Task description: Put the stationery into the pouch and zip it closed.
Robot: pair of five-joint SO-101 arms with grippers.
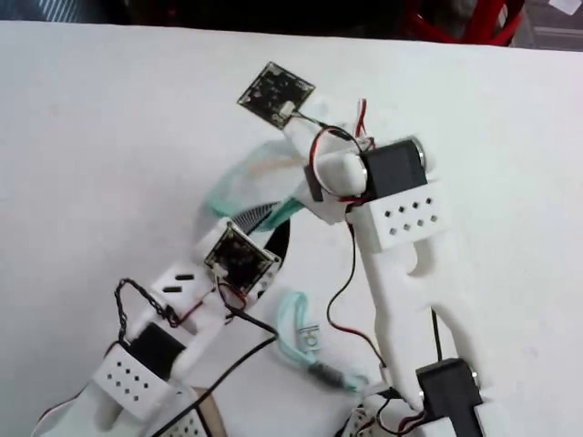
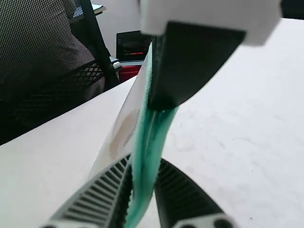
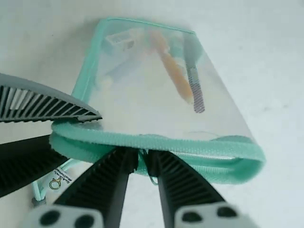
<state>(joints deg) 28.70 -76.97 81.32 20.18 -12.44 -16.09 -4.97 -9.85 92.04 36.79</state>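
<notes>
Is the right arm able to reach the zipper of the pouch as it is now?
Probably yes: the right claw sits at the zipper of the pouch with nothing between, and the left claw grips one end.

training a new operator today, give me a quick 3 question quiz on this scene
1. True or false: the stationery lies inside the pouch.
2. What is the left tool shut on? A the pouch's edge; B a loose pencil; C nothing.
3. Fill in: the right tool pinches the pouch at its ___-coloured edge.

Key: 1 true; 2 A; 3 green.
</notes>
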